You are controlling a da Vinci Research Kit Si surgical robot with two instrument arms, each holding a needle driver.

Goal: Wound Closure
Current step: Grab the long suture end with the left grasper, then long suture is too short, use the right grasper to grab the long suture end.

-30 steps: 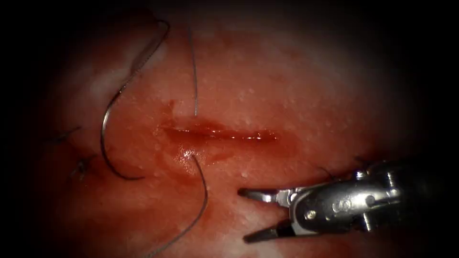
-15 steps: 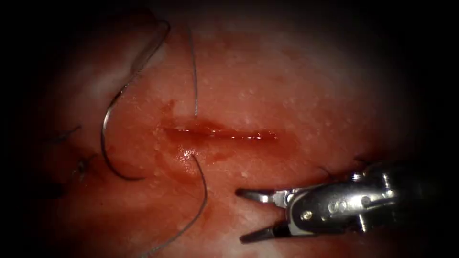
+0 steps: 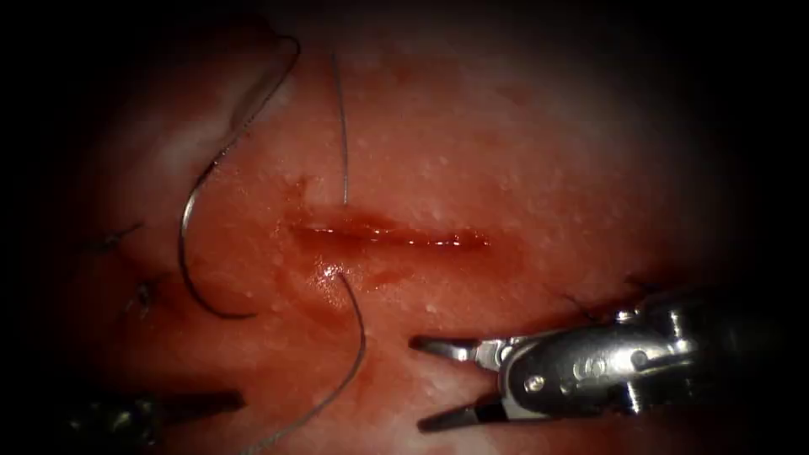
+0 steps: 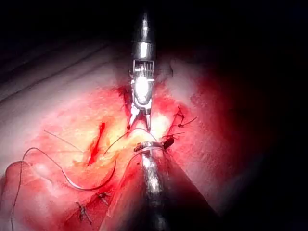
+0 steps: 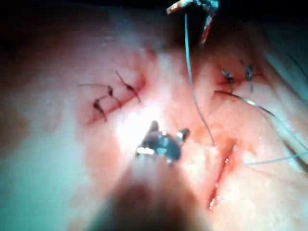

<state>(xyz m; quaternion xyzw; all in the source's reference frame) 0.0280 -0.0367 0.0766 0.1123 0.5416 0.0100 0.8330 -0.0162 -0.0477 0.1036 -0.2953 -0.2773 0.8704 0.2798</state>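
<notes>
Holding nothing, my right tool [image 3: 434, 381] hovered with jaws spread; the left tool's [image 3: 160, 410] jaws I couldn't tell. The needle [image 3: 195, 253] lay loose left of the cut [image 3: 392, 238], so the trailing thread [image 3: 354, 354] risked snagging.

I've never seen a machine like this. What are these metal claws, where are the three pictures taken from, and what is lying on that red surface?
This is a surgical practice robot with two thin arms, each ending in a small two-jawed tool. One picture looks down from an endoscope; the other two come from cameras riding near each arm's wrist.

The red surface is the tissue, a piece of pork belly with a cut in it. The curved needle lies free on the tissue, left of the cut, held by neither tool. The thread passes through the tissue at the cut.

The right tool has its jaws open and holds nothing. The left tool is just entering at the endoscope view's lower left.
</notes>
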